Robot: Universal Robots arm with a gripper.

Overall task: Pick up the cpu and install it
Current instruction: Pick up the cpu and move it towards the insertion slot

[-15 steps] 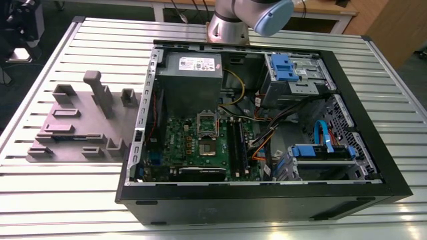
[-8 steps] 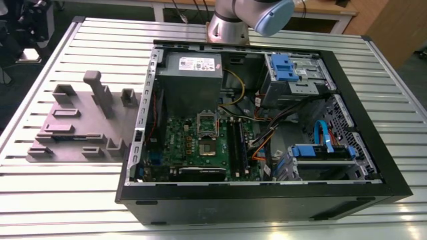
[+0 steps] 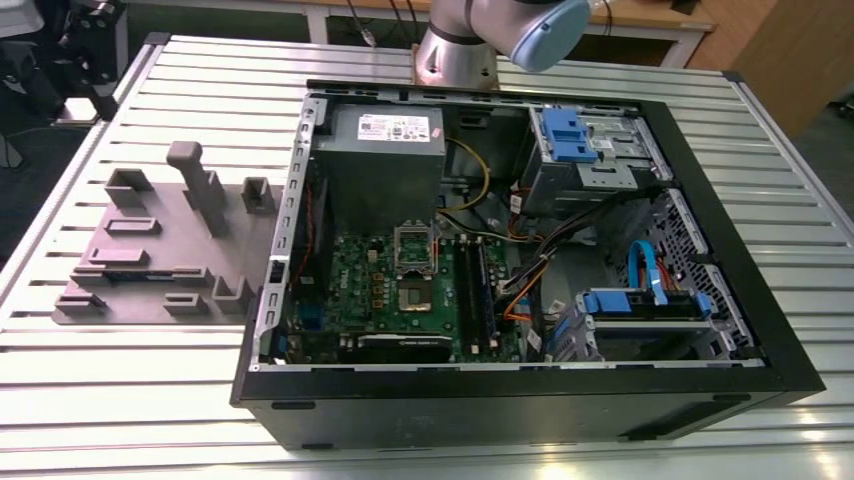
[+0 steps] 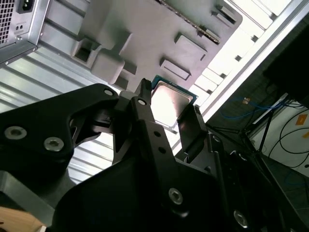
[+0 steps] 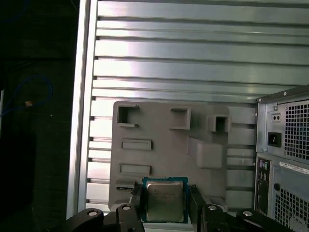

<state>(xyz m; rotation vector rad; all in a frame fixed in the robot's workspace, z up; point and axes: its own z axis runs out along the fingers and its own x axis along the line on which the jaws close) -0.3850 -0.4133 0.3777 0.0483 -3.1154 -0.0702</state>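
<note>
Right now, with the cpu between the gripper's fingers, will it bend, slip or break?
The cpu looks flat with a metal top, so it probably won't flex. Held by thin edges in the gripper, it may slip. Small and thin, it is likely light and fragile.

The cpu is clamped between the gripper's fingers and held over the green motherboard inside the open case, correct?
The place is wrong. The cpu is clamped between the fingers of the gripper, but it hangs in front of the grey fixture on the slatted table, with the computer case off to one side. Both wrist views show this.
</note>
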